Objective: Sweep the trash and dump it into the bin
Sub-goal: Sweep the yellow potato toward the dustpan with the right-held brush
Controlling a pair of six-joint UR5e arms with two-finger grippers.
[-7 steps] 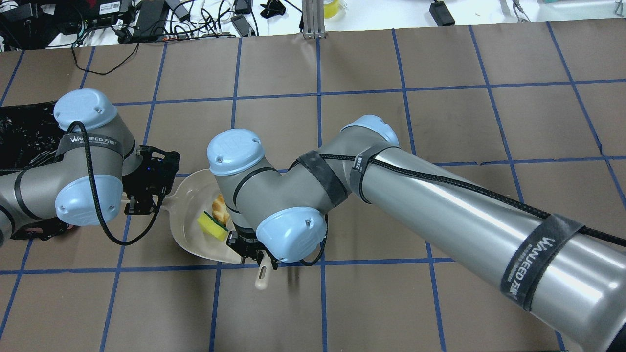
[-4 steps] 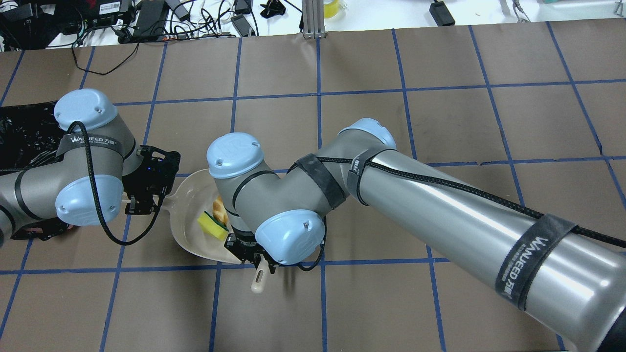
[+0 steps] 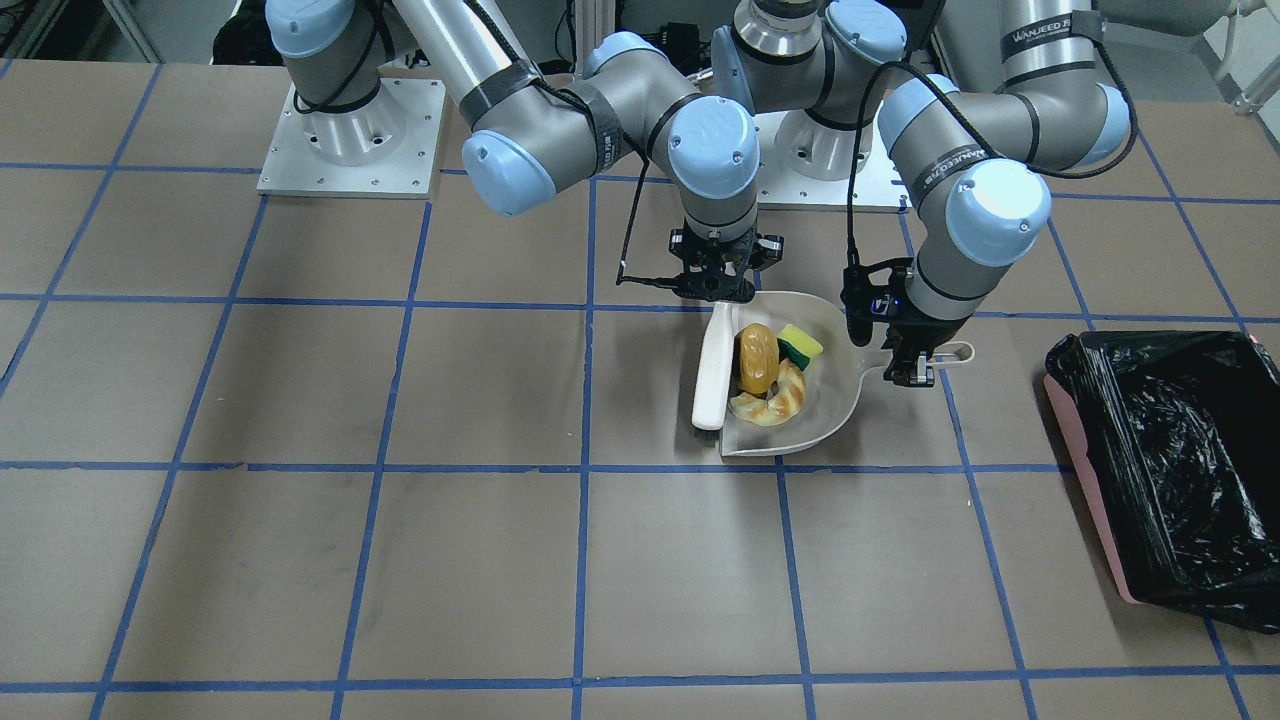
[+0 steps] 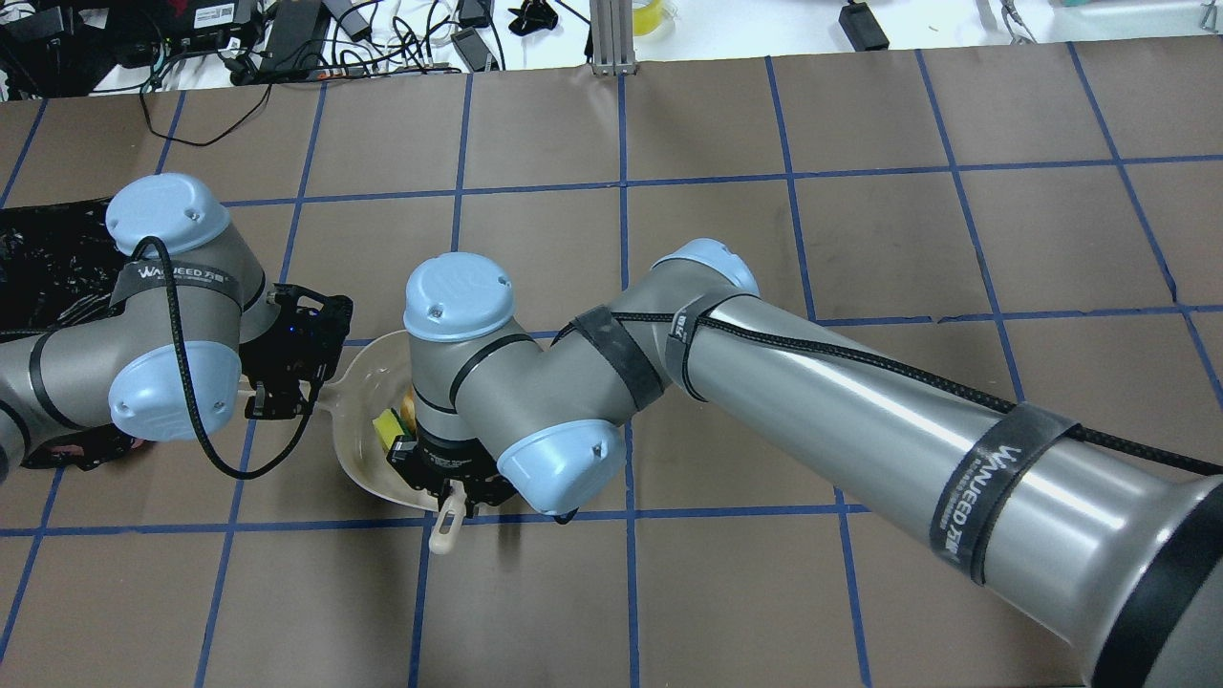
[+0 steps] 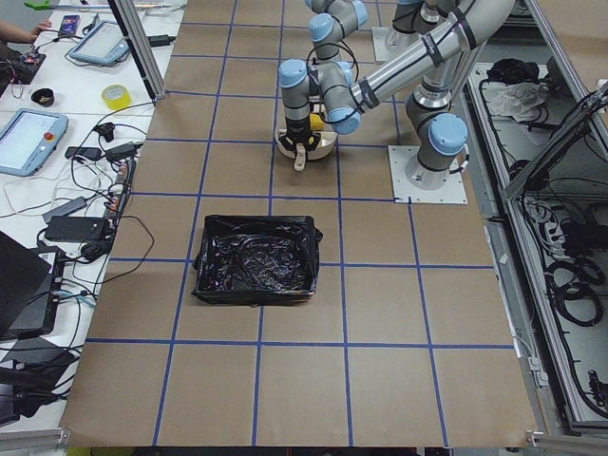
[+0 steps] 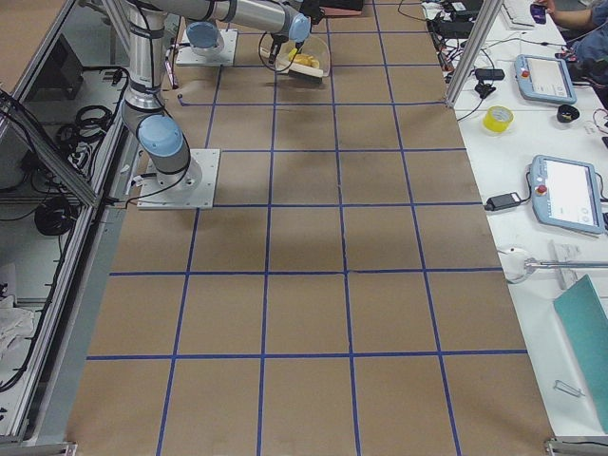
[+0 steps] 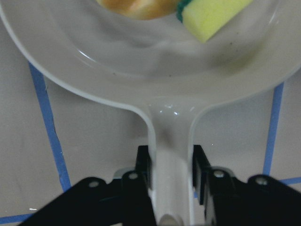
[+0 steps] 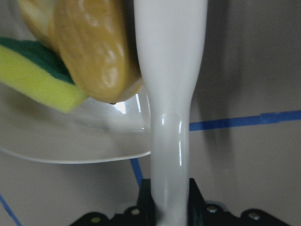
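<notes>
The cream-white dustpan (image 3: 832, 402) lies on the table holding all three pieces of trash: the golden-brown potato lump (image 3: 758, 358), the tan croissant piece (image 3: 775, 404) and the yellow-green sponge (image 3: 800, 345). My left gripper (image 3: 912, 372) is shut on the dustpan handle (image 7: 171, 160). My right gripper (image 3: 722, 285) is shut on the cream brush (image 3: 712, 365), which stands along the pan's open side against the potato lump (image 8: 94, 52). The pink bin (image 3: 1170, 450) with its black bag stands apart, on my left, empty of trash.
In the overhead view my right arm's wrist covers the right part of the dustpan (image 4: 358, 449); its left part, the sponge's edge (image 4: 387, 422) and the brush handle end (image 4: 444, 527) show. Cables and devices lie beyond the table's far edge. The bin (image 5: 255, 258) sits about midway between the dustpan and the table's left end.
My right arm has swung to the view's left with the brush, pushing it up against the trash in the pan. The left arm and dustpan have not moved.
</notes>
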